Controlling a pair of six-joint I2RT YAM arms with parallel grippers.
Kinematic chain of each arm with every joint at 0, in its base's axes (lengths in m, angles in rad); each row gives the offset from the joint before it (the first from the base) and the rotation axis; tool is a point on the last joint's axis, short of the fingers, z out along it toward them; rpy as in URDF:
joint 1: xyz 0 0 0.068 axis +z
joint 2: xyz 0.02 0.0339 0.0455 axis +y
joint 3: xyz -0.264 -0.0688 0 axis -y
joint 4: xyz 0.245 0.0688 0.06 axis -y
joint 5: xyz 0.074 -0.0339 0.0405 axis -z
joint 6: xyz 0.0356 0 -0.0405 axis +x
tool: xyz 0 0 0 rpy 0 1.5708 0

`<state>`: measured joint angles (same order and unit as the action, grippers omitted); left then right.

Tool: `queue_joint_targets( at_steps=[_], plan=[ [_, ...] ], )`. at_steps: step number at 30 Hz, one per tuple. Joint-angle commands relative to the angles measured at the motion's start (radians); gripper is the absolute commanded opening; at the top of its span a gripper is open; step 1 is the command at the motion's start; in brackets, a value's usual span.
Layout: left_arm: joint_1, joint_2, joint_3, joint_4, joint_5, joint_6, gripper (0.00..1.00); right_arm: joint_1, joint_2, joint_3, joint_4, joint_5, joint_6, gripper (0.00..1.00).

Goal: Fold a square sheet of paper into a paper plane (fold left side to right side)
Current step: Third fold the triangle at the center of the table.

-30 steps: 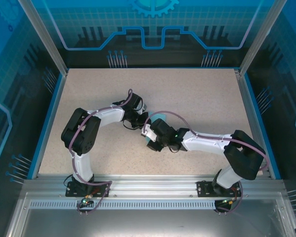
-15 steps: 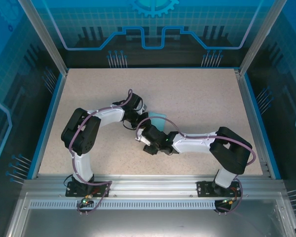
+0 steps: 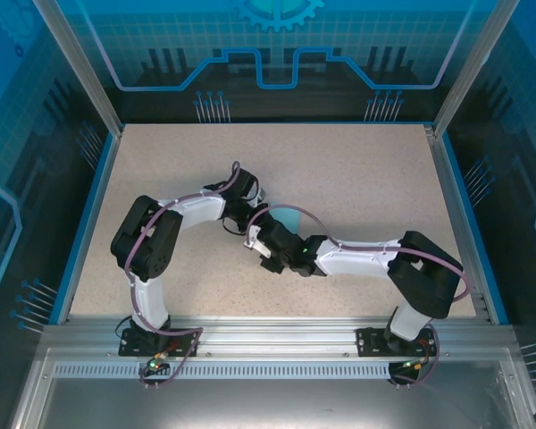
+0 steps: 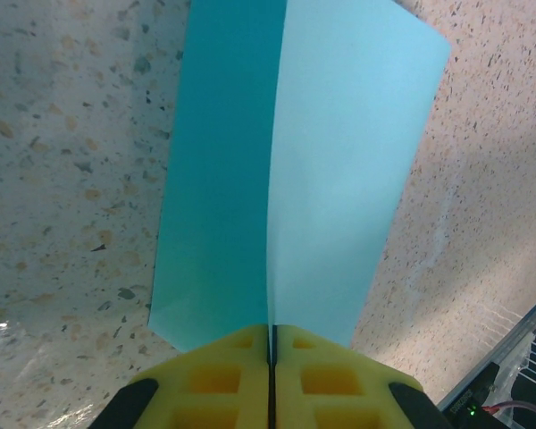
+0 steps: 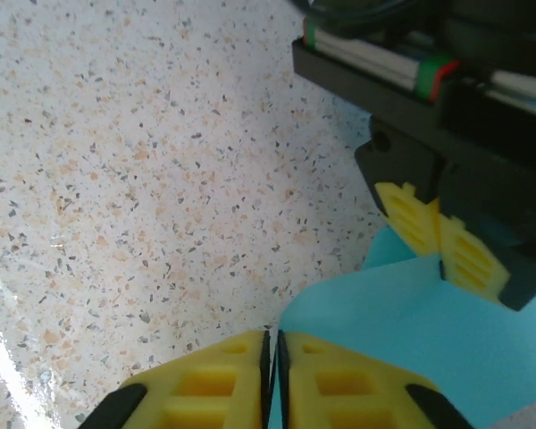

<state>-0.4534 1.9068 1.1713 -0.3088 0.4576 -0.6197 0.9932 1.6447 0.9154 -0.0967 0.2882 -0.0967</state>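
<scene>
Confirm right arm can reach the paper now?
Likely yes: the right gripper sits shut right at a corner of the paper, nothing between. The left gripper pinches an edge farther along, clear of it. Can't tell if the right one grips it.

A speckled beige tabletop (image 3: 357, 170) sits inside blue translucent walls (image 3: 277, 54) with aluminium posts (image 3: 78, 67).

White arms (image 3: 362, 259), purple cables (image 3: 290, 206), yellow fingers (image 4: 223, 380)

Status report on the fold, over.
Left pincer shut on the square sheet of paper, half-folded. Right pincer shut at its corner, grip unclear. Nothing in the way.
</scene>
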Motion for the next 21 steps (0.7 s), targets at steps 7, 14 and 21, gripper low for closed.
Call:
queue_joint_targets(
  at_steps=[7,14,21],
  plan=[
    [0.011,0.02,0.02,-0.036,-0.007,0.016,0.09,-0.063,-0.05,-0.025,-0.039,-0.154,0.035,0.0],
    [0.012,-0.022,0.014,-0.056,-0.009,0.044,0.22,-0.11,-0.077,-0.079,-0.053,-0.264,0.057,0.0],
    [0.025,-0.099,0.021,-0.152,-0.047,0.101,0.42,-0.124,-0.085,-0.105,-0.038,-0.28,0.067,0.0]
  ],
)
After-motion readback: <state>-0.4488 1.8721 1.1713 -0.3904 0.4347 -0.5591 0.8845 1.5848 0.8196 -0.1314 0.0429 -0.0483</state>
